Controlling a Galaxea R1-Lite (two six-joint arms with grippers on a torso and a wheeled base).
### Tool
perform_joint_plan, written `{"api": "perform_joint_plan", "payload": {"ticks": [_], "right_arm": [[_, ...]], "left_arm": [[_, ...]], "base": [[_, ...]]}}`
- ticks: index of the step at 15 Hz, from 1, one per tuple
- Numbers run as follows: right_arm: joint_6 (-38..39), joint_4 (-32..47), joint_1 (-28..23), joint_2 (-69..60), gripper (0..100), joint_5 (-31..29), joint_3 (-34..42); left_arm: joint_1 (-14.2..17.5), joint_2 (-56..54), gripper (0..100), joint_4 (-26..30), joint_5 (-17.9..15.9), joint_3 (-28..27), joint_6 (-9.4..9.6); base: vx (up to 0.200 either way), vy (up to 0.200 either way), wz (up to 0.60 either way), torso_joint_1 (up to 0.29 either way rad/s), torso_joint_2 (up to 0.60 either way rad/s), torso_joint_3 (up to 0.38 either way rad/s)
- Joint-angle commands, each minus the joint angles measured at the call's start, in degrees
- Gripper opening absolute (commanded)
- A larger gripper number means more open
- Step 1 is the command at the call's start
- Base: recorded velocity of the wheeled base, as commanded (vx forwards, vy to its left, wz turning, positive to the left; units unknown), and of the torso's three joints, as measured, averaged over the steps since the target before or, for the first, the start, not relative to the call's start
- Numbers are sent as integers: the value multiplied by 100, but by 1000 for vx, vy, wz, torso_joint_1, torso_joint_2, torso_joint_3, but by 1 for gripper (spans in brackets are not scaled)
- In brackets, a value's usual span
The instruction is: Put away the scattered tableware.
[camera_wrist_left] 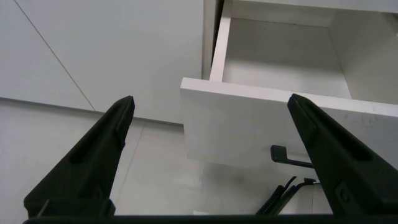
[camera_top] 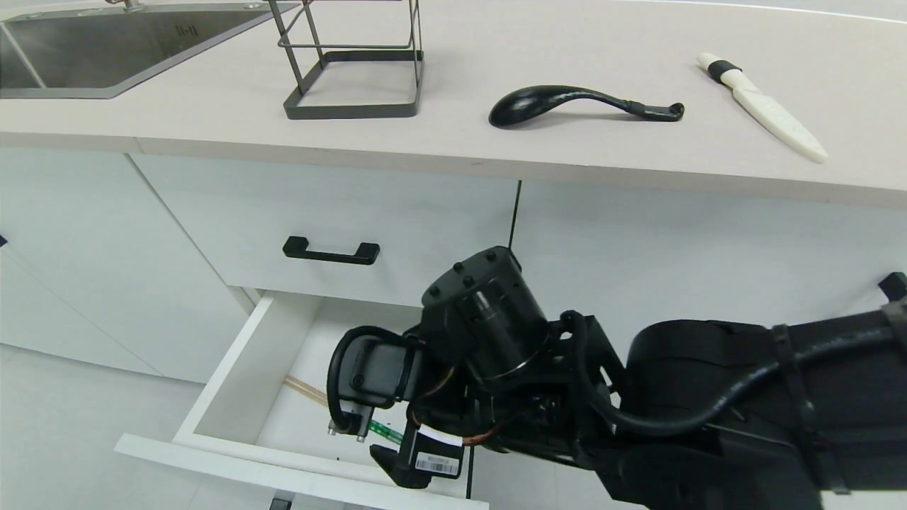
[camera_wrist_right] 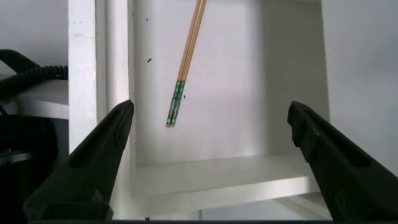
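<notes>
Lying beneath right gripper [camera_wrist_right: 210,109]: chopsticks [camera_wrist_right: 185,62] in drawer [camera_wrist_right: 217,171]

On my head feed a pale counter [camera_top: 638,42] runs across the top. A steel sink [camera_top: 92,49] is set into its left end. Just right of the sink a dark wire rack [camera_top: 351,110] stands upright on a rectangular base, its top cut off by the frame. Under the counter I see a closed drawer [camera_top: 425,212] with a black handle [camera_top: 331,252]. Left of it is a plain white cabinet door [camera_top: 85,269], and below that a light grey floor [camera_top: 64,439].
</notes>
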Motion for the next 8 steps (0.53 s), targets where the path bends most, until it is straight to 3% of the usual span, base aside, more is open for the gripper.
{"api": "perform_joint_plan", "payload": {"ticks": [1,8], "right_arm": [[221,-221,65,-591,100,-1,541],[652,-520,215,-1733,100,-19,2158]], "left_arm": [[0,9,100,-1,2,0,0],[0,9,100,-1,2,0,0]], "base": [[0,0,0,0,0,0],[0,0,0,0,0,0]]}}
